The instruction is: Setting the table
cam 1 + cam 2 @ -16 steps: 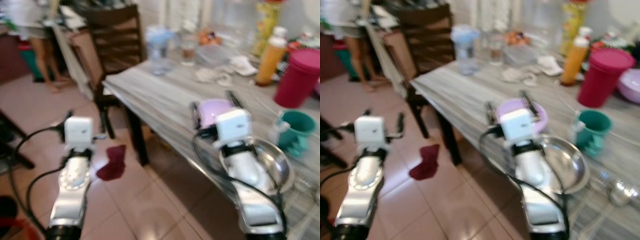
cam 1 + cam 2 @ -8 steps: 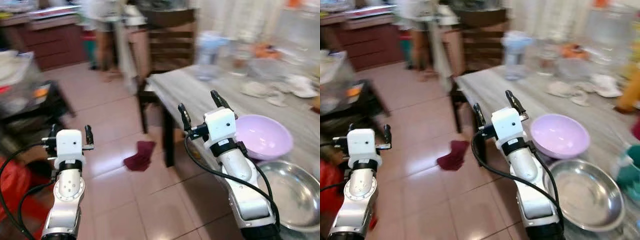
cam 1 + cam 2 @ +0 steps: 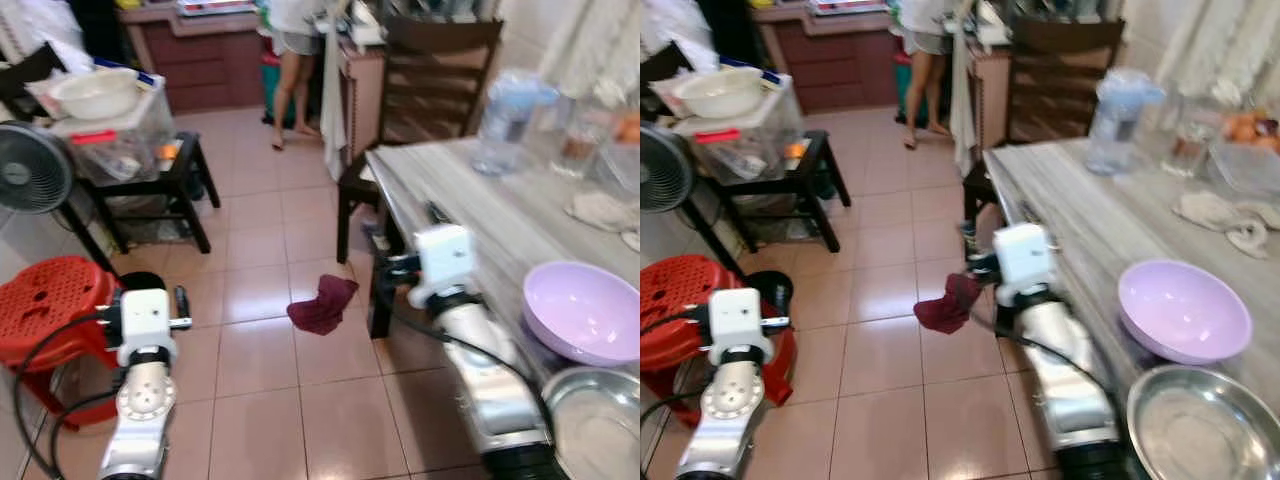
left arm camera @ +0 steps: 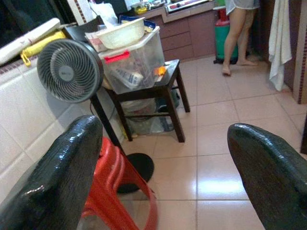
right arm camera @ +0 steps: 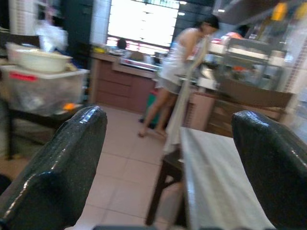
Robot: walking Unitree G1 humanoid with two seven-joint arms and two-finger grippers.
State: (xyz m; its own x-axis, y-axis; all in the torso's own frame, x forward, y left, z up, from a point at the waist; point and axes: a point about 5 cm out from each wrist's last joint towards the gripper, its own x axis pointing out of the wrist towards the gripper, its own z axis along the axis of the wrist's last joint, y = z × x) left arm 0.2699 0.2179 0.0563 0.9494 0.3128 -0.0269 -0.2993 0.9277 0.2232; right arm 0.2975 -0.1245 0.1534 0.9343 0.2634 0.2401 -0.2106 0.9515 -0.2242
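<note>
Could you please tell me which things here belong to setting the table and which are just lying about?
For the job: purple bowl, steel bowl, table.

Lying about: red rag on the floor, fan, red stool, cloths, water jug at the table's far end.

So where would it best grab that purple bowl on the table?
Probably by the rim, on the side nearest the table's edge. The purple bowl sits upright and open, so one finger could slip inside and one outside its thin wall. The right gripper, open and empty, is closest, held about level.
</note>
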